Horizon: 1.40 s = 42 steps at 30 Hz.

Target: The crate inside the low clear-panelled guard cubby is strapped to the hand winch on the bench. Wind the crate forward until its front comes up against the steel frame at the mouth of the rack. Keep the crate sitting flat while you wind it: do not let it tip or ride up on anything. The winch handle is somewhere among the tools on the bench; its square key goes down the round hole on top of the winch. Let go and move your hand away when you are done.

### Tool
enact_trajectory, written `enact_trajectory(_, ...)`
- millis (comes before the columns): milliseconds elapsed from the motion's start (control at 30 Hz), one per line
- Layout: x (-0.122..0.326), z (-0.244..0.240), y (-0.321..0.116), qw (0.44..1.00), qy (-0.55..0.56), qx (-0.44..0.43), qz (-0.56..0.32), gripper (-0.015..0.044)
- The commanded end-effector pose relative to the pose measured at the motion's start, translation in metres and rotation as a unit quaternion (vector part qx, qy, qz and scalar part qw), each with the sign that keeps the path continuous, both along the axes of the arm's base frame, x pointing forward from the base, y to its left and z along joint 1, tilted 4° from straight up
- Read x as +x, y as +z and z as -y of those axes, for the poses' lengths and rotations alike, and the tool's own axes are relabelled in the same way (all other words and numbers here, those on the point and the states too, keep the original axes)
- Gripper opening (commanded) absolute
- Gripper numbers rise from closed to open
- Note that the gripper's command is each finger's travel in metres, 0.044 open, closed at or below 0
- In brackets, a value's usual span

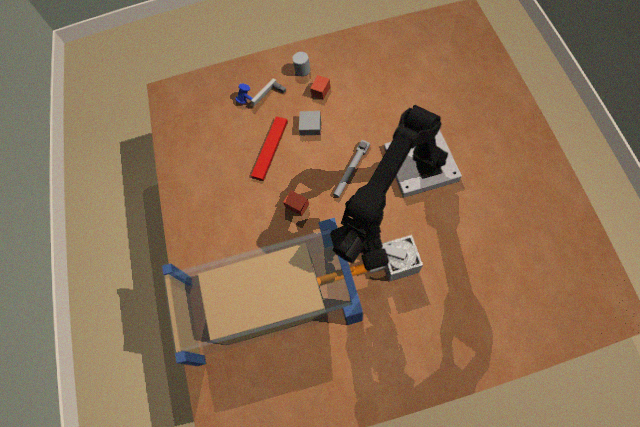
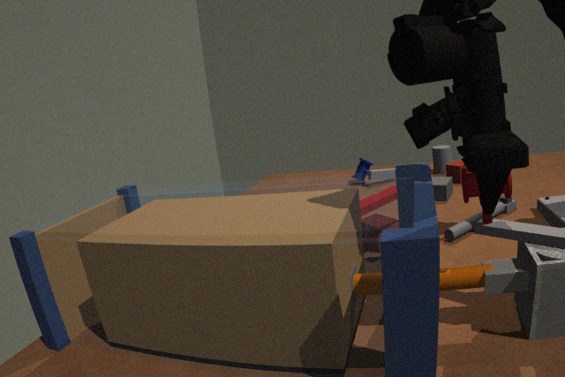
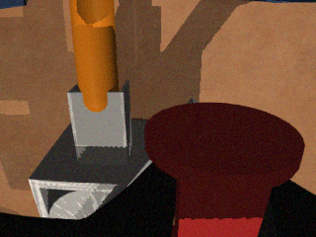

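The tan crate sits flat in the clear-panelled cubby. Its front is a gap behind the blue frame at the mouth. An orange strap runs from it to the grey winch. The winch handle's grey arm lies across the winch top; its key end is hidden. My gripper is shut on the handle's red knob, on the strap side of the winch.
A red bar, a long grey tool, a blue-knobbed crank, a grey block, a grey cylinder and two red blocks lie on the bench. The blue frame stands close beside my gripper.
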State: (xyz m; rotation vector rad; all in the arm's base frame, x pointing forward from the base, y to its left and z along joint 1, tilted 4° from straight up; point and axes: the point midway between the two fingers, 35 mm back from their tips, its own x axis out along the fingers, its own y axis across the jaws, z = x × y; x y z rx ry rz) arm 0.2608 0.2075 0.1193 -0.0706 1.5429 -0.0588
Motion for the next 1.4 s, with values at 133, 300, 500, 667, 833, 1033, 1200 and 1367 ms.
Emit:
enact_trajectory(133,0.010,-0.022,-0.001,1.000,0.003,0.018,0.011,0.0000)
enact_trajectory(300,0.011,-0.027,-0.002,1.000,0.003,0.019,0.011,0.0000)
enact_trajectory(500,0.013,-0.033,-0.002,1.000,0.003,0.019,0.011,0.0000)
enact_trajectory(667,0.014,-0.038,-0.002,1.000,0.003,0.019,0.011,0.0000)
enact_trajectory(833,0.014,-0.043,-0.002,1.000,0.003,0.019,0.011,0.0000)
enact_trajectory(1033,0.015,-0.049,-0.002,1.000,0.003,0.020,0.011,0.0000)
enact_trajectory(1200,0.015,-0.054,-0.002,1.000,0.003,0.020,0.011,0.0000)
enact_trajectory(1367,0.015,-0.059,-0.002,1.000,0.003,0.020,0.011,0.0000)
